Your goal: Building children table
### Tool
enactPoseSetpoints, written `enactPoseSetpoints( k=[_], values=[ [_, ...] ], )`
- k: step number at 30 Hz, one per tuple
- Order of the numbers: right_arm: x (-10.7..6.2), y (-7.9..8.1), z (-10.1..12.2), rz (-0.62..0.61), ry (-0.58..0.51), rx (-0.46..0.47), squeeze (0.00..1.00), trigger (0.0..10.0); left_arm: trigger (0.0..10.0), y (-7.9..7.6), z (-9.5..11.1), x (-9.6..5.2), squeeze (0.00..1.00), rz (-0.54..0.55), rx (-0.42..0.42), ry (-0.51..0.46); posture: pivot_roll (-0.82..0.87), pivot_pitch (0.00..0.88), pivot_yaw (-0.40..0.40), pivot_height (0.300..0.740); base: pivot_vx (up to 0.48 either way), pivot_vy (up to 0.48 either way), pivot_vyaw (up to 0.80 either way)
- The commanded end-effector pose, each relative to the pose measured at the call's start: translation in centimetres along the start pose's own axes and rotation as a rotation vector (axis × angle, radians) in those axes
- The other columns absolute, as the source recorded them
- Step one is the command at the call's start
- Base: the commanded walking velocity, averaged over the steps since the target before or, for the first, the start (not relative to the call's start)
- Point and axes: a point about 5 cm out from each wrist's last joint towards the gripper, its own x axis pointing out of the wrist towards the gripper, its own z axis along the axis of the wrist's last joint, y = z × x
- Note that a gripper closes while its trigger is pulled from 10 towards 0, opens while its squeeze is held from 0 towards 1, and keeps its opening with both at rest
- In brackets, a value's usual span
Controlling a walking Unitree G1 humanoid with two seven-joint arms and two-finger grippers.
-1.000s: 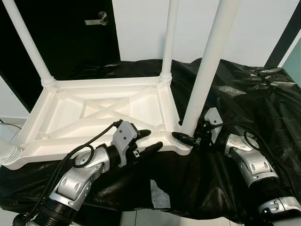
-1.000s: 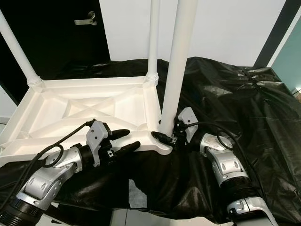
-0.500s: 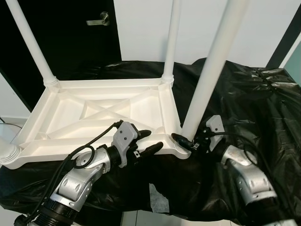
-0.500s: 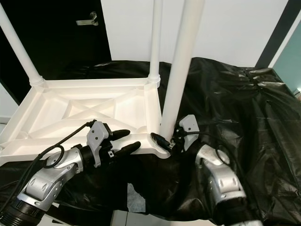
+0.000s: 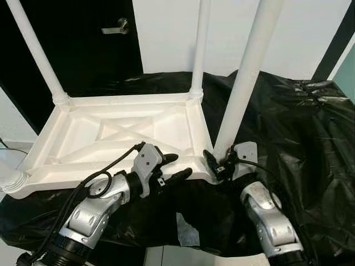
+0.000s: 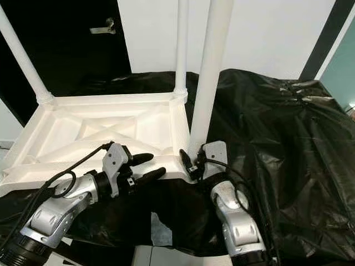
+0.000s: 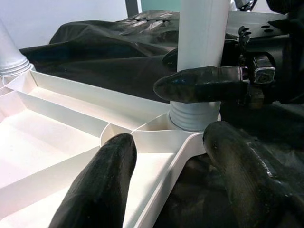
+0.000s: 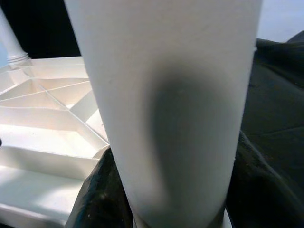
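— While the white children's table (image 5: 122,133) lies upside down on the black plastic sheet (image 5: 288,127), what sits in its underside?
— Nothing loose. Its ribbed underside faces up like a shallow tray, crossed by moulded braces. Legs rise from the corners: one at 10 o'clock (image 5: 36,52), one at 2 o'clock (image 5: 198,50), and the near right leg (image 5: 247,72) at about 4 o'clock from the middle of the top. At 8 o'clock the threaded end of a fourth leg (image 5: 10,178) shows at the picture's edge.
— What is the right tool doing?
— The right tool (image 5: 217,165) is clenched around the base of the near right leg, just above the ribbed collar where it meets the corner socket. In the right wrist view the leg stands between the two black fingers (image 8: 97,194), which press against it on either side.
— And the left tool?
— The left tool (image 5: 176,167) is spread apart and grasps nothing. It straddles the near rim of the table: one finger (image 7: 102,183) lies over the inside of the frame, the other outside the rim above the sheet, pointing towards the same corner.
— Any writing?
— None I can read. A black door with a metal handle (image 5: 115,26) stands behind at 11 o'clock.
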Motion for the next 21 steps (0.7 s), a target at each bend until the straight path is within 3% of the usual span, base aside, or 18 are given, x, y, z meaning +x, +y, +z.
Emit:
enactPoseSetpoints(
  k=[1,7,8,9,17,18,21],
  values=[
    [-0.5,-0.4,-1.1,-0.049,0.056,0.018,0.00,10.0,10.0,-0.1,0.1,-0.2,0.00,-0.072,0.013,0.015,-0.02,0.000,-0.001,0.740,0.000,0.000,0.00],
    [-0.4,0.6,-0.4,0.007,0.022,0.035,0.00,10.0,10.0,-0.2,0.1,-0.2,0.00,-0.069,0.012,0.014,-0.02,0.000,0.000,0.740,0.000,0.000,0.00],
    [-0.4,0.4,-0.3,0.009,0.018,0.034,0.16,10.0,10.0,-0.2,0.1,-0.2,0.00,-0.069,0.011,0.014,-0.02,0.000,-0.003,0.740,0.000,0.000,0.00],
    [-0.7,-0.1,-0.1,0.042,0.008,0.028,1.00,10.0,10.0,-0.2,0.1,-0.2,0.00,-0.067,0.012,0.014,-0.01,0.000,-0.011,0.740,0.000,0.000,0.00],
    [-1.7,-1.8,0.3,0.182,0.001,0.001,1.00,10.0,10.0,-0.2,0.1,-0.2,0.00,-0.059,0.010,0.012,-0.01,0.000,-0.013,0.740,0.000,0.000,0.00],
    [-1.8,-2.5,0.2,0.241,0.012,-0.008,0.00,10.0,10.0,-0.1,0.1,-0.2,0.00,-0.057,0.010,0.012,-0.01,0.000,-0.014,0.740,0.000,0.000,0.00],
    [-1.5,-4.2,0.4,0.375,0.036,-0.032,0.00,10.0,10.0,0.0,0.1,-0.2,0.00,-0.052,0.014,0.010,-0.01,0.000,-0.015,0.740,0.000,0.000,0.00]
  ],
)
